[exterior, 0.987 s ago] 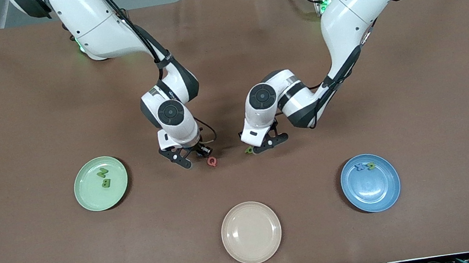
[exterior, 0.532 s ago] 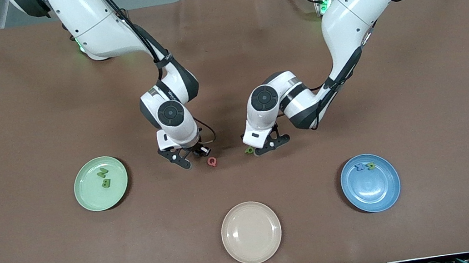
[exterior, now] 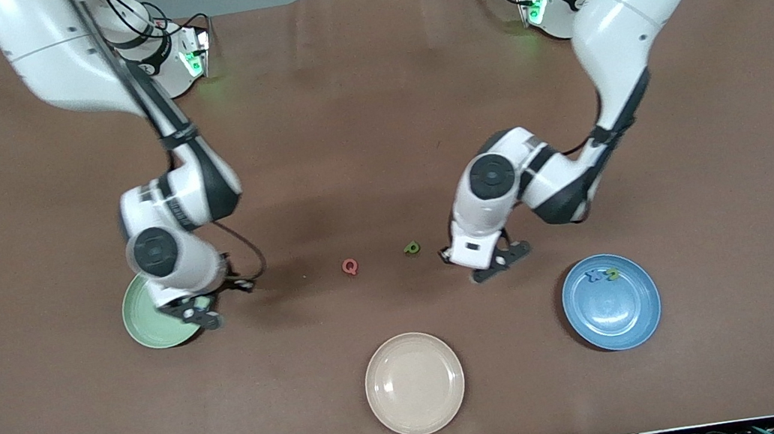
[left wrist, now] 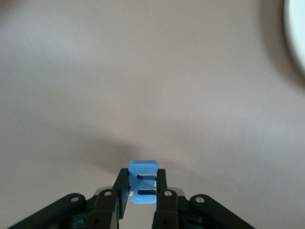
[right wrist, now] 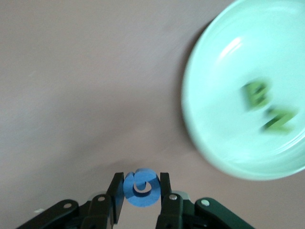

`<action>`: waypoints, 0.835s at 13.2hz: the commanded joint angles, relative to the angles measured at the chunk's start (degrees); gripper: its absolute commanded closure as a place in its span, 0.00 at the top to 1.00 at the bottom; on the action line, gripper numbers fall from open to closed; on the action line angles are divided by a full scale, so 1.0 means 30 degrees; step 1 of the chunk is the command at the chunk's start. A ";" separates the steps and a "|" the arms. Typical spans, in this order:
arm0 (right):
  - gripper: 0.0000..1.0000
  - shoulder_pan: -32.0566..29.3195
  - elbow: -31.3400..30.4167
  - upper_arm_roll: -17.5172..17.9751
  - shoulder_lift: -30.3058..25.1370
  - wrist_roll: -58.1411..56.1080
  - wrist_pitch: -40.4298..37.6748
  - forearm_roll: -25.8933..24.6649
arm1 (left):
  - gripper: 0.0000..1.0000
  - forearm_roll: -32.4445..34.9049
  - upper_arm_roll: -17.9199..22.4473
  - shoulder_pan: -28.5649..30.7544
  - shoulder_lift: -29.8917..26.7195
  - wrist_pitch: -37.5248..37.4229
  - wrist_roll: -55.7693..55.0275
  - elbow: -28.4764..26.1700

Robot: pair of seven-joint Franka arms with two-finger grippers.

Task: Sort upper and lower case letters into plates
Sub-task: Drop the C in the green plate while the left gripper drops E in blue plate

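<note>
Left gripper (left wrist: pixel 142 196): pinches a flat blue letter E (left wrist: pixel 142 183) over the matte brown table cover (exterior: pixel 370 98).
Right gripper (right wrist: pixel 142 193): pinches a flat blue rounded letter (right wrist: pixel 141 187) beside the glossy mint green round plate (right wrist: pixel 224 95).

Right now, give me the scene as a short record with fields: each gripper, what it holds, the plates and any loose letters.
left gripper: shut on a blue block letter, over bare table near the round mid-blue plate
right gripper: shut on a blue rounded letter, at the edge of the round pale mint-green plate
mint-green plate contents: green B and green Z
blue plate contents: two small letters
round beige plate: nearest the front camera
loose on table: red Q, small green letter
</note>
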 commanded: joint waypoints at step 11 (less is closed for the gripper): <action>1.00 -0.2555 -0.3214 0.0508 -0.0834 -0.3363 0.2604 -0.0050 | 0.02 0.2171 0.0054 0.7904 0.0026 0.0379 1.4104 -0.0178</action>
